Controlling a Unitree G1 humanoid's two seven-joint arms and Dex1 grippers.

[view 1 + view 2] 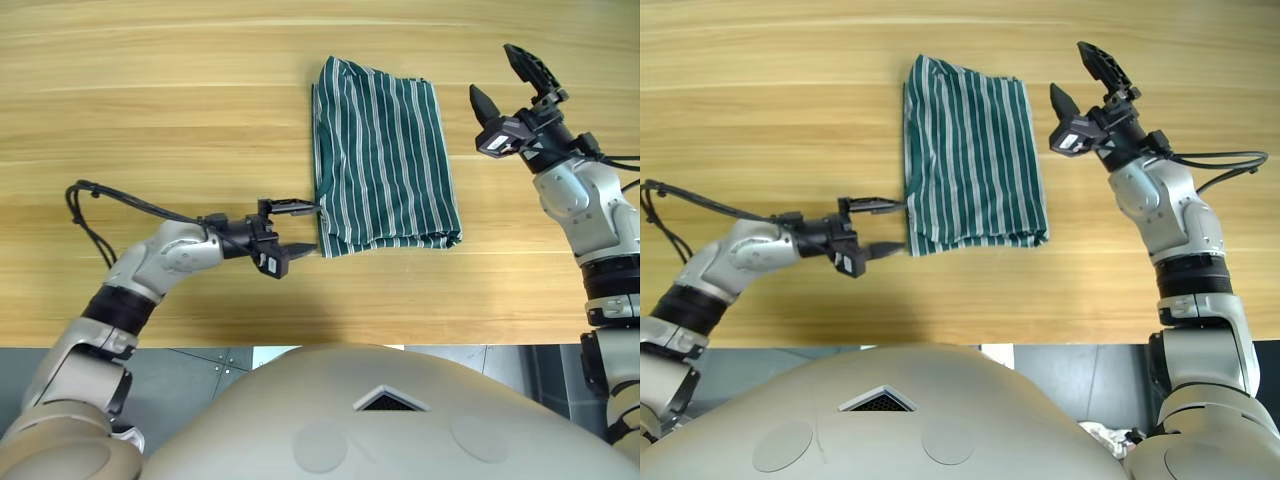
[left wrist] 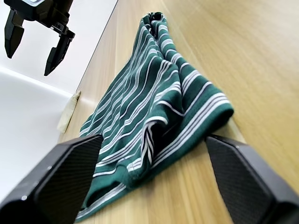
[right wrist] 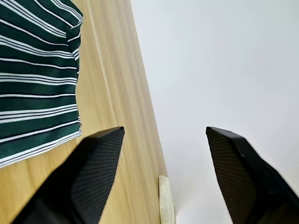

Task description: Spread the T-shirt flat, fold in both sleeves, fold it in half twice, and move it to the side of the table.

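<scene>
Left eye view: folded striped T-shirt (image 1: pixel 385 165) mid-frame on desk (image 1: pixel 150 100); left gripper (image 1: pixel 308 229) apart at its lower-left corner; right gripper (image 1: pixel 492 70) apart, upper right.

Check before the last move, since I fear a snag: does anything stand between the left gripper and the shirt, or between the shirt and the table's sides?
Nothing visible does. The open left gripper is right at the shirt's near left corner, and no object lies on the table between the shirt and either side.
</scene>
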